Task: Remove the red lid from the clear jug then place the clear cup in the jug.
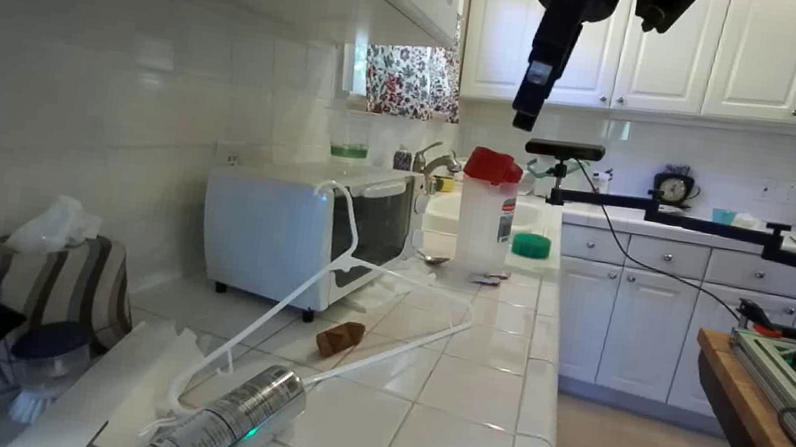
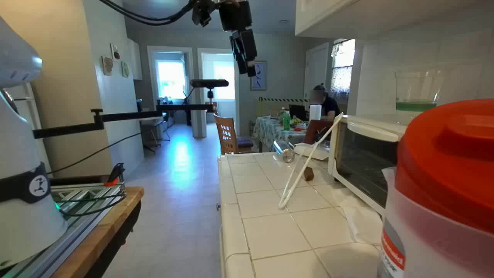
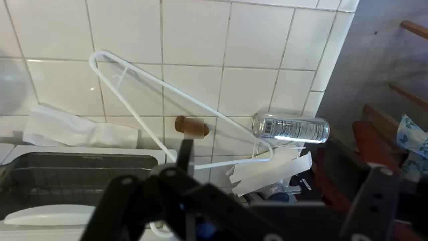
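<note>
Below your arm you have a white tiled counter (image 1: 470,387), which runs through both exterior views. The largest thing on it is a boxy white oven (image 1: 271,226) with a dark glass door. A thin white clothes hanger (image 3: 190,98) slants up from the tiles to the oven's front. Your tall, cylindrical, whitish-clear plastic jug (image 1: 479,223) stands upright beyond the oven in an exterior view. Your black two-fingered gripper (image 2: 247,72) hangs high above the counter; in the wrist view you see its fingers spread wide. On top of the oven is a clear cup (image 2: 418,88) with a green band at its bottom; whether it is the one you need, you cannot tell. A silver cylindrical can (image 3: 291,129) lies on its side near one end of the hanger. Your chunky round red plastic lid (image 1: 494,167) sits on the jug, with a green round object (image 1: 531,246) just beside the jug's base. A small brown block (image 1: 340,339) lies within the hanger's outline.
</note>
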Available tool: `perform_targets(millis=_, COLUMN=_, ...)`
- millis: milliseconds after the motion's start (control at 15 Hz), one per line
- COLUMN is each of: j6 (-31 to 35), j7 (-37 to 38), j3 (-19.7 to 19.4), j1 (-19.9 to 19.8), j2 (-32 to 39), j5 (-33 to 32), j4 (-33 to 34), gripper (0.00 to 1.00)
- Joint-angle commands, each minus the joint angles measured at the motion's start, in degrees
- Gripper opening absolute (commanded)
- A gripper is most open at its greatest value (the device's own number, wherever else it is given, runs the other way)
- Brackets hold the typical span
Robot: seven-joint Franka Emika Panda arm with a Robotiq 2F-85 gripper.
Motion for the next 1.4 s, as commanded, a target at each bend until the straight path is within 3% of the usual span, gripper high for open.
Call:
perform_targets(millis=0, j6=-0.17, j7=0.0, j3=0.09, j1=-0.1, j2=0.0, j5=0.02, j4=0.12, gripper=1.0)
perform_targets(millis=467, j6=0.13, j7=1.1, j3=-0.04, j1=-1.41, j2=-0.34, j5=-1.47, j4=0.18, gripper=1.0)
perform_targets(millis=600, j6=0.12, j7=7.31, j3=0.13, j1=-6.11, j2=-0.87, j5=-6.49, j4=0.39, gripper=1.0)
perform_targets(millis=1000, j6=-3.36, j7=13.67, j3=-6.05, j1=-20.25, j2=-2.45, j5=-17.1, j4=0.47, gripper=1.0)
perform_targets(millis=1333, j6=-2.97, j7=22.71, j3=-6.74, j1=-26.2, j2=-1.35, j5=-23.06, j4=-0.47, gripper=1.0)
